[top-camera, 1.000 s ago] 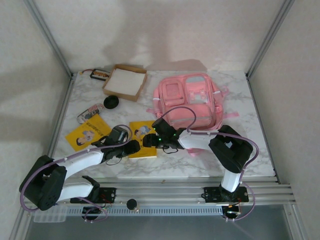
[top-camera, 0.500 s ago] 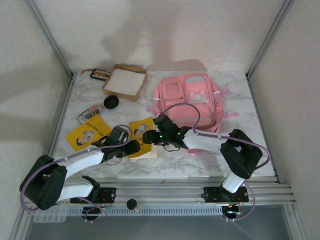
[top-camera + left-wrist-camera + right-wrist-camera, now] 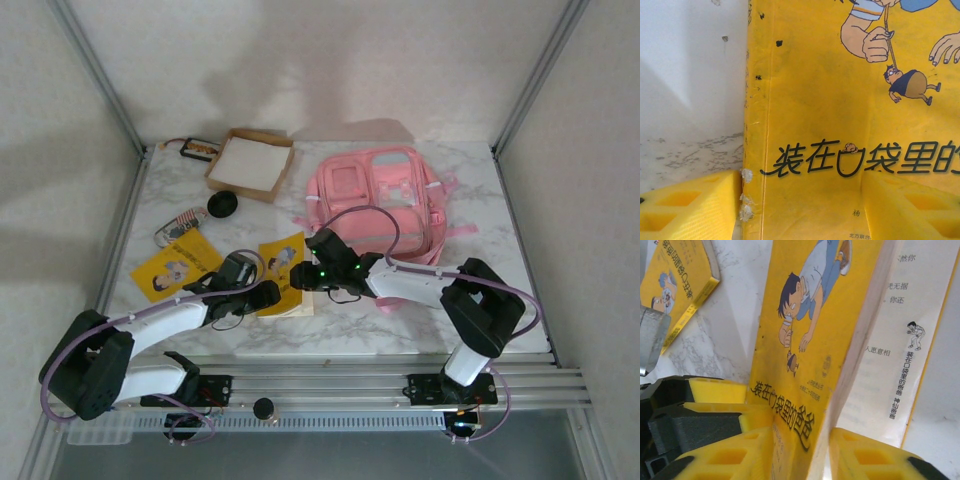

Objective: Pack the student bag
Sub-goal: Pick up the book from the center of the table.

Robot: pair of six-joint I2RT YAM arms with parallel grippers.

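The student bag [image 3: 375, 205], pink with pale panels, lies flat at the back right. In front of it a yellow book [image 3: 283, 262] with a cartoon cover lies between the arms. My right gripper [image 3: 297, 277] is shut on the book's right edge. In the right wrist view its fingers [image 3: 730, 457] clamp the cover [image 3: 805, 340] and page block, and a white page [image 3: 900, 340] falls open to the right. My left gripper [image 3: 268, 292] is open at the book's near left. Its fingers [image 3: 690, 205] straddle the spine just above the cover [image 3: 840, 100].
A second yellow book [image 3: 177, 265] lies to the left. Behind it are a striped pouch [image 3: 178, 225], a black round thing [image 3: 222, 205], a brown cardboard box [image 3: 250, 163] with a white inside, and a small packet [image 3: 200, 148]. Metal posts frame the table.
My right gripper closed its jaws on the book's right edge, which now stands raised. The left arm has stayed put.
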